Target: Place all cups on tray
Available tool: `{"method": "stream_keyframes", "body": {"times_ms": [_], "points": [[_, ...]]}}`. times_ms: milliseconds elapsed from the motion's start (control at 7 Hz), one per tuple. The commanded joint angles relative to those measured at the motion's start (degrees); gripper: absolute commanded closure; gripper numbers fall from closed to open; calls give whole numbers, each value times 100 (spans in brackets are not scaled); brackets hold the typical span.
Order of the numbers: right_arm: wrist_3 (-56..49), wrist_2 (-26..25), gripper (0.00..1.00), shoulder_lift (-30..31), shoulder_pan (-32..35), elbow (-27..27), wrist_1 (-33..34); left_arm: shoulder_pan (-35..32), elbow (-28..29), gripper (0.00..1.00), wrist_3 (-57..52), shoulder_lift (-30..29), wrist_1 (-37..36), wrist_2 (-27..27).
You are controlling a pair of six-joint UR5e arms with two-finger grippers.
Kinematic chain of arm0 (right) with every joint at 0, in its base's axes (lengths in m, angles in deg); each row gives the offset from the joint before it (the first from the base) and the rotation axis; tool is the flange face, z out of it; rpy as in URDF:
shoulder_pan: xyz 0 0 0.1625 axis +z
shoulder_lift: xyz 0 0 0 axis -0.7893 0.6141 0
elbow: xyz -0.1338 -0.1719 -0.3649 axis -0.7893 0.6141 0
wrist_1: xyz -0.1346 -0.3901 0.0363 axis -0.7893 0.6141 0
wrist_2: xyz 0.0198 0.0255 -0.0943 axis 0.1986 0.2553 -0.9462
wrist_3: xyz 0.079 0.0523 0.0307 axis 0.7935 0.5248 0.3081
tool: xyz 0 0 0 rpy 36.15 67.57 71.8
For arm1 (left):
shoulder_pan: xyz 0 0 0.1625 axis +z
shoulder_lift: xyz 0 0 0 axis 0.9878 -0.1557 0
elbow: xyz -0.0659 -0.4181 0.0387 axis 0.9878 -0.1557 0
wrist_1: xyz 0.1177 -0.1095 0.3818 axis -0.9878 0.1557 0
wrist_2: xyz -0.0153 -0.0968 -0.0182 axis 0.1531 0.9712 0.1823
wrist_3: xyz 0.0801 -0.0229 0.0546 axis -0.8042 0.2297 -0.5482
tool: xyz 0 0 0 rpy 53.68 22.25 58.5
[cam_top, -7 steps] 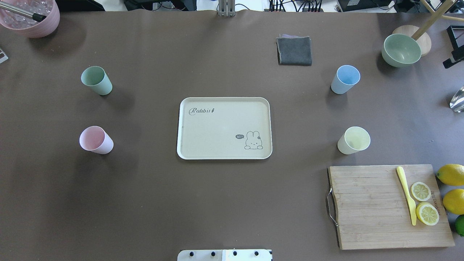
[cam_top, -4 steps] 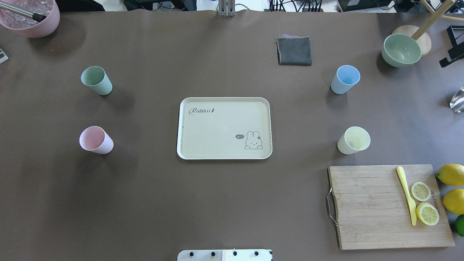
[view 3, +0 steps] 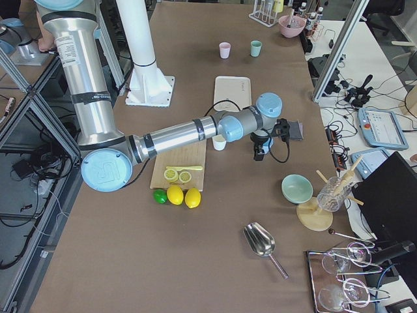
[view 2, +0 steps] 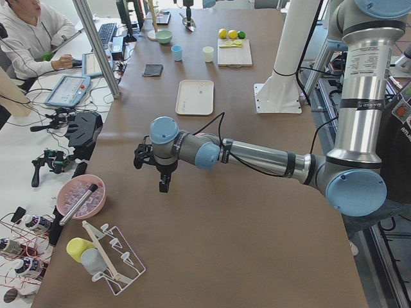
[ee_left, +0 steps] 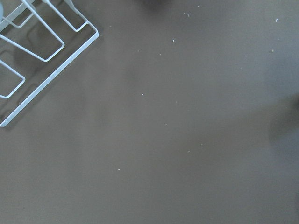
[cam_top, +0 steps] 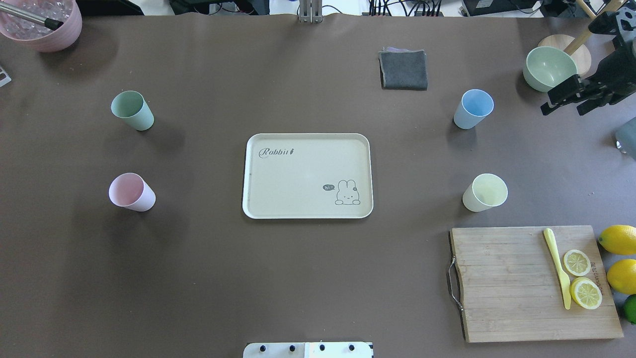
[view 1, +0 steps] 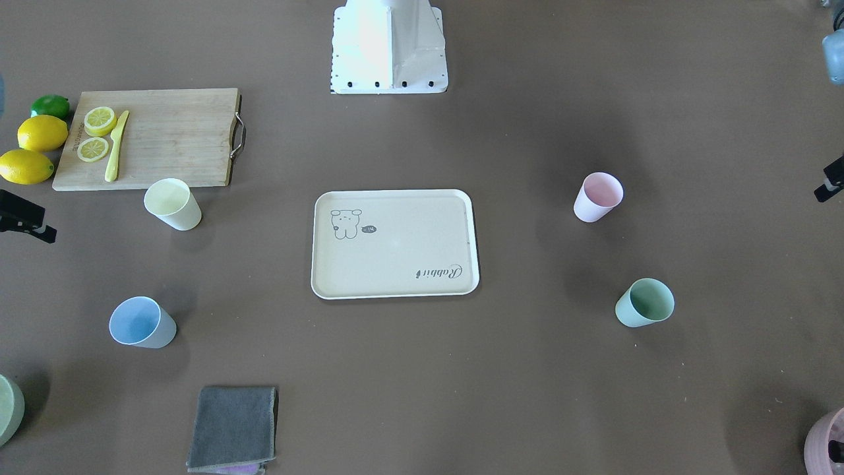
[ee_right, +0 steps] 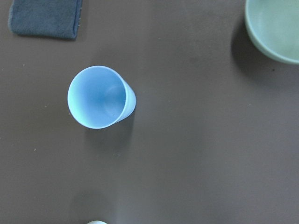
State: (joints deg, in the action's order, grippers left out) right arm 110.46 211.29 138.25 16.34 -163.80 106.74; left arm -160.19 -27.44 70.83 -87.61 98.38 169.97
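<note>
Legible markings found on one item only. The tray [cam_top: 298, 171] carries the word "Rabbit" in dark cursive script [cam_top: 276, 152] at one corner. At the corner diagonally across, a small dark speech bubble [cam_top: 327, 187] reads "hi", just beside the animal drawing. The wooden cutting board [cam_top: 507, 283] bears a line of print [cam_top: 598, 283] along one edge, too small to read.

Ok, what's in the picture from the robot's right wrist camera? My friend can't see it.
A light blue cup stands upright on a brown table, seen from above so you look inside it. A grey cloth peeks in at the top left corner and part of a pale green bowl at the top right.
</note>
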Motion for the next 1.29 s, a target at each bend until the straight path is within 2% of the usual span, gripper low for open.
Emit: {"method": "stream_keyframes", "body": {"times_ms": [0, 286, 429, 857, 1000, 1143], "points": [[350, -230, 1, 272, -655, -498, -11, 687, -219, 3, 1107, -278, 91, -29], [1052, -818, 3, 335, -1428, -624, -256, 1075, -219, 3, 1567, -472, 91, -134], [1089, -960, 6, 361, -1580, -589, -301, 1329, -219, 3, 1805, -569, 91, -526], [1071, -988, 11, 370, -1704, -377, -301, 1463, -272, 3, 2026, -658, 91, -583], [1089, -1005, 24, 370, -1783, -360, -301, 1463, -281, 3, 2027, -649, 83, -592], [1089, -1005, 44, 379, -1862, -290, -301, 1516, -281, 3, 2035, -649, 82, -592]]}}
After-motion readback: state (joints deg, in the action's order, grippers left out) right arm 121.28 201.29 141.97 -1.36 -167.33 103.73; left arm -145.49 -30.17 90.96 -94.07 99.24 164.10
